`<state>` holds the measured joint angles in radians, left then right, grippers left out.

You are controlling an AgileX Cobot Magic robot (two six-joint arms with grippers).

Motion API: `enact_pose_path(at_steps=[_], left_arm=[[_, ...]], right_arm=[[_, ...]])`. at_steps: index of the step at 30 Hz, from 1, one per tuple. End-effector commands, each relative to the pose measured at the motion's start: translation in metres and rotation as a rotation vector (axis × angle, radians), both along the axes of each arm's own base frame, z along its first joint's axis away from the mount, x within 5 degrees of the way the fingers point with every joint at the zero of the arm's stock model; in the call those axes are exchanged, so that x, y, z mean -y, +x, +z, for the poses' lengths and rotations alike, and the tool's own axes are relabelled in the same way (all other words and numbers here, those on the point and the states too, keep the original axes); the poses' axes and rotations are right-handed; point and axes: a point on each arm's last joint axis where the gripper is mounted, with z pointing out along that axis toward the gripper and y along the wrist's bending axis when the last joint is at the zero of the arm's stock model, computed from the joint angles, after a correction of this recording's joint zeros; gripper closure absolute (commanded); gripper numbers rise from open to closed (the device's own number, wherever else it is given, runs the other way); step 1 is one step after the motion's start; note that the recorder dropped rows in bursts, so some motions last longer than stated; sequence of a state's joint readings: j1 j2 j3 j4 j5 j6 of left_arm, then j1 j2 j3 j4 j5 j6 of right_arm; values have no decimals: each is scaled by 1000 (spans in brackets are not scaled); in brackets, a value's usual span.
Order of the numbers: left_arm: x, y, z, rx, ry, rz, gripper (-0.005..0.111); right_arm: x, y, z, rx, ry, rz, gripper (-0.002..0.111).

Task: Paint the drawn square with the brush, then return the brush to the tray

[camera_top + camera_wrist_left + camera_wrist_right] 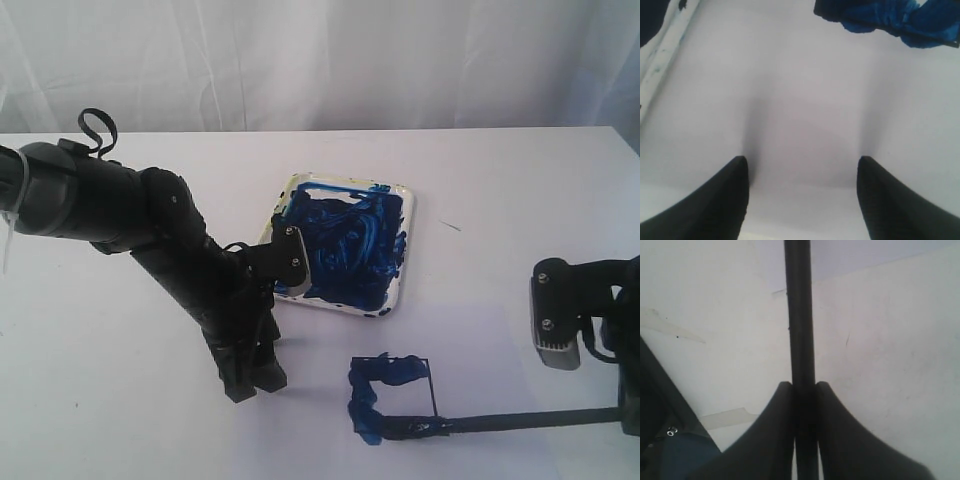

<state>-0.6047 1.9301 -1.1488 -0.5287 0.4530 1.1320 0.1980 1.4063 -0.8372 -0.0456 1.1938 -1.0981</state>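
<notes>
The drawn square (403, 398) lies on white paper near the front, its top and left sides smeared dark blue, its middle blank. The black brush (520, 420) lies nearly level, its wet tip at the square's lower edge. My right gripper (628, 412) at the right edge is shut on the handle; in the right wrist view the brush (799, 315) runs straight out between the closed right gripper (804, 387). The blue-smeared white tray (405, 262) sits behind the square. My left gripper (256, 384) stands open left of the square, holding nothing; the left gripper (802, 167) faces bare paper.
White curtain hangs behind the white table. The left arm (180, 260) slants across in front of the tray's left rim (660, 60). The square's blue smear (890, 17) shows beyond the left fingers. A strip of tape (725, 417) lies beside the right gripper.
</notes>
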Motion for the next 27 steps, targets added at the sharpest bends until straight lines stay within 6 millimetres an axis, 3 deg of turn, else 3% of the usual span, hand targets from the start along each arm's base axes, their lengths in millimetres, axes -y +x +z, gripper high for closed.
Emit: enact_pose_path(at_steps=[1,8,14,27], left_arm=[[-3,-8,-18,-67,60,-34,40],[-4,-8,-19,-63,69,-45,40],[-5,-8,-19,-63,82,-60,40],[-5,-8,-19,-63,82,-60,40]], right_arm=[[3,-1,-1,-9,-44,-42,108],[4,-2,0,2,-54,-71,108],[3,-4,21,146,-4,-67,108],[4,-4,21,144,-14,-96,108]])
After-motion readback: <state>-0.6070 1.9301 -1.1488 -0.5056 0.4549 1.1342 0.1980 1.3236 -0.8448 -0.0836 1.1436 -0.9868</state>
